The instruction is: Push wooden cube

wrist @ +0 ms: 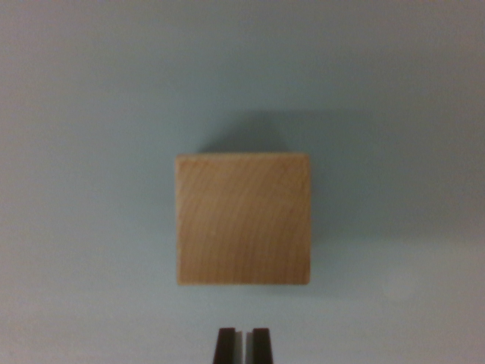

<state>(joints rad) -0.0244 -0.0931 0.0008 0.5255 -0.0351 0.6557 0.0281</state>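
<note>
A light wooden cube [243,219] with curved grain sits in the middle of the wrist view on a pale grey-blue surface [83,189]. Its shadow falls on the surface just above it. My gripper [243,345] shows at the bottom edge as two dark fingertips pressed nearly together, shut with nothing between them. The tips lie just below the cube's lower edge, a short gap apart from it and roughly in line with its centre.
</note>
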